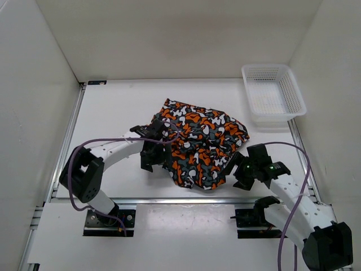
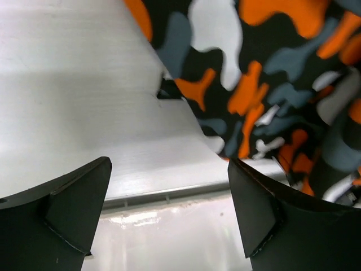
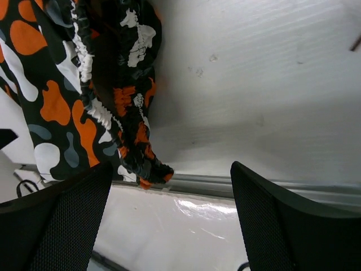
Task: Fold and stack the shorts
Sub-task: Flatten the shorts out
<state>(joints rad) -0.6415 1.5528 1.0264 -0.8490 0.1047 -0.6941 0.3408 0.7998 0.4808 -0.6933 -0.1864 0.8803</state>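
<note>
Your right claw [image 1: 241, 169] is spread and empty, just beside the heap's near right edge. The shorts [image 1: 200, 141] lie at its 10 o'clock. Your left claw [image 1: 153, 148], spread too, sits against the left edge with cloth at its 3 o'clock, so I'd call it nearer. The shorts are bunched mid-table [image 1: 113, 113] with no clear long axis. The basket [image 1: 273, 93] stands beyond, at 1 o'clock.

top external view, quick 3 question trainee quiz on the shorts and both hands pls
1. True or false: the left hand grips the orange, black, grey and white camouflage-print fabric shorts.
2. The white plastic mesh basket sits: A at the far right, B at the near left, C under the shorts.
3. Fill in: the right hand has its fingers ____.
Key: 1 false; 2 A; 3 open.
</note>
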